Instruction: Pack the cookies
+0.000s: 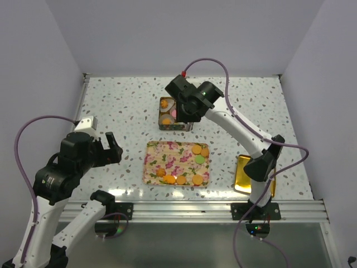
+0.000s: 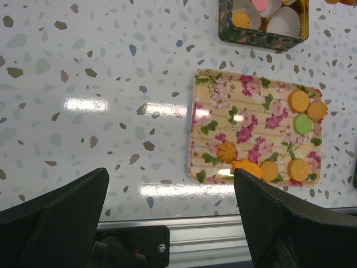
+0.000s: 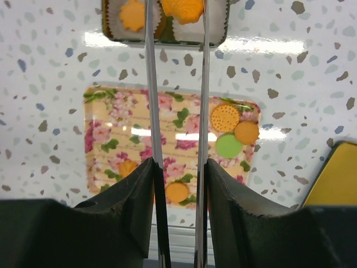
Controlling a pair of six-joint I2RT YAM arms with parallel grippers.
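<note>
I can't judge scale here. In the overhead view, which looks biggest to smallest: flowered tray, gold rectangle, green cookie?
1. flowered tray, clearly largest.
2. gold rectangle, though the right arm hides part.
3. green cookie, smallest.

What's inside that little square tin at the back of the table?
White paper cups; two hold orange cookies, another a pink one. The tweezers hold a further orange cookie over the tin. The right arm covers the rest.
</note>
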